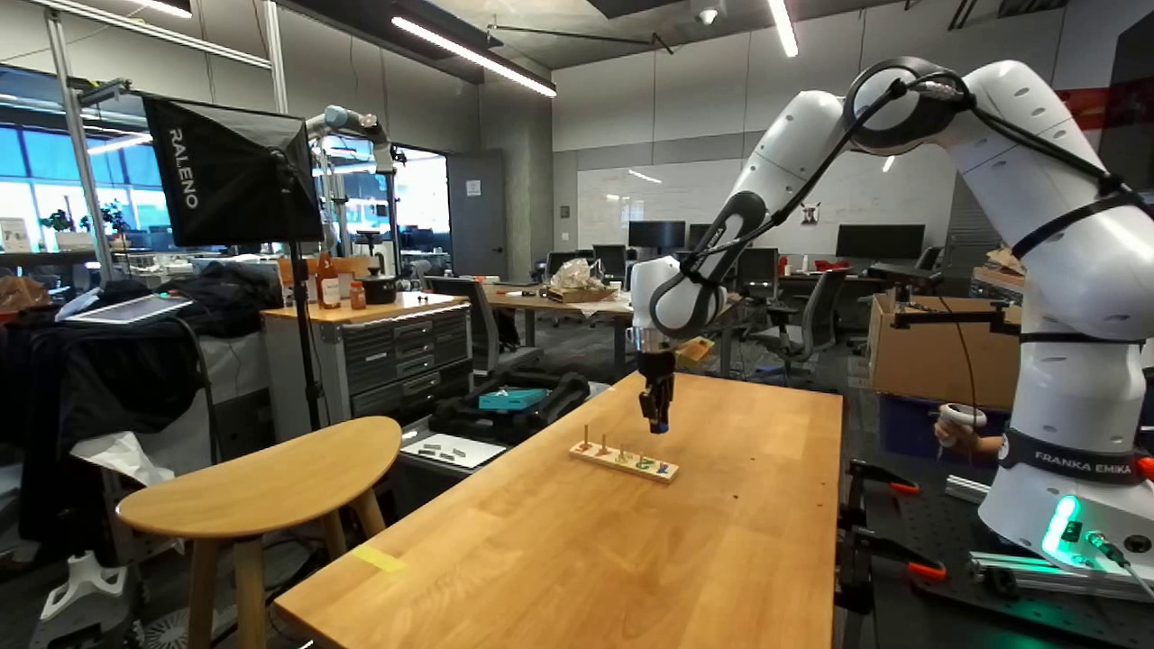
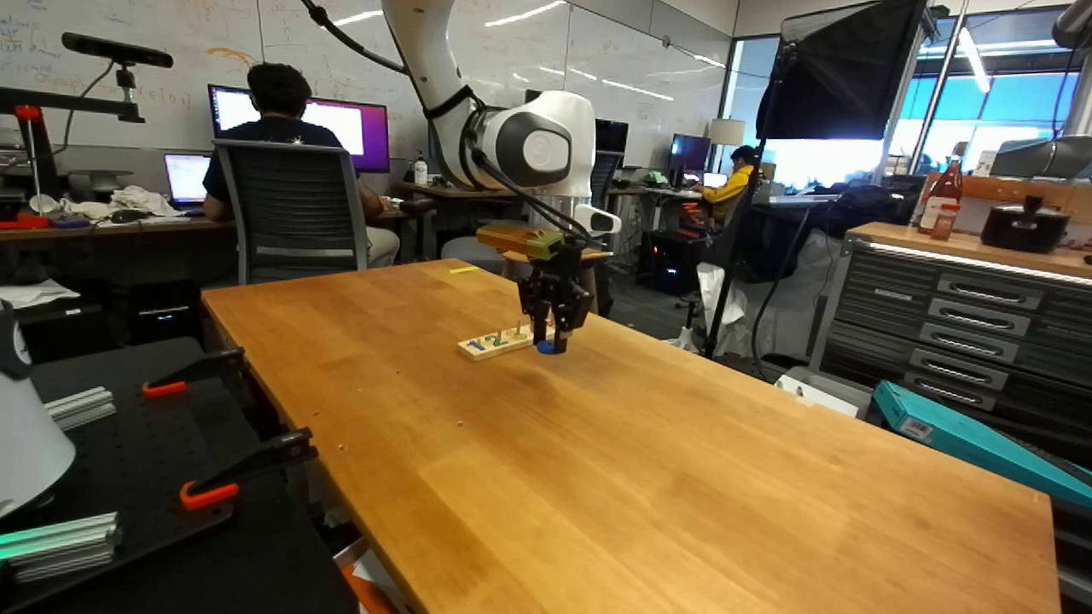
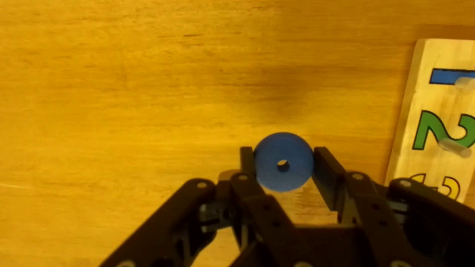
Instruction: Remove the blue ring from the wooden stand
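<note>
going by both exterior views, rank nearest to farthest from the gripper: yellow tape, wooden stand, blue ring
1. Blue ring: clamped in the gripper.
2. Wooden stand: on the table, to the right in the wrist view.
3. Yellow tape: toward one end of the table.

A robotics lab (part office): robot arm, whiteboard, monitors.

"RALENO" marks the softbox, "FRANKA EMIKA" the arm base; the wooden stand bears blue 1, green 2, partly hidden yellow 3.
</note>
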